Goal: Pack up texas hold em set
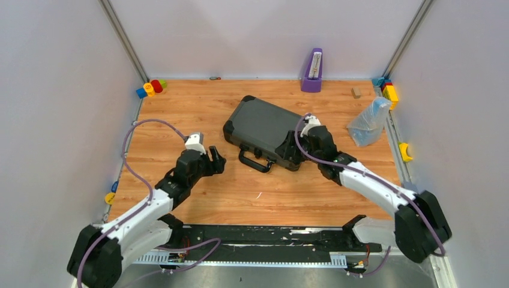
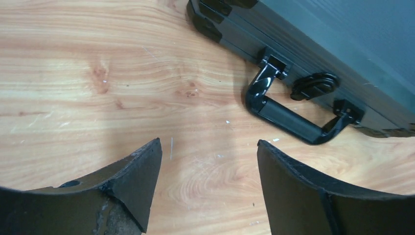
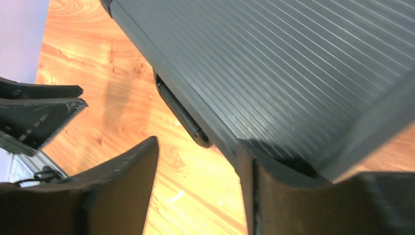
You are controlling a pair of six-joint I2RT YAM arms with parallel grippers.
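The black case (image 1: 264,126) of the texas hold em set lies shut and slanted in the middle of the wooden table, its handle (image 1: 255,161) facing the near side. My left gripper (image 1: 217,161) hovers open just left of the handle, holding nothing. In the left wrist view, bare wood shows between the gripper (image 2: 209,147) jaws, with the handle (image 2: 288,117) and the case (image 2: 313,39) beyond. My right gripper (image 1: 294,151) is open at the case's near right corner. The right wrist view shows the gripper (image 3: 198,147) with one finger (image 3: 274,196) against the ribbed case (image 3: 274,63). Chips, cards and dice are out of view.
A clear plastic bag (image 1: 369,123) lies right of the case. A purple upright object (image 1: 312,72) stands at the back wall. Toy blocks sit at the back left (image 1: 151,87) and back right (image 1: 389,90), with a small wooden block (image 1: 356,92) nearby. A yellow piece (image 1: 406,151) rests on the right edge.
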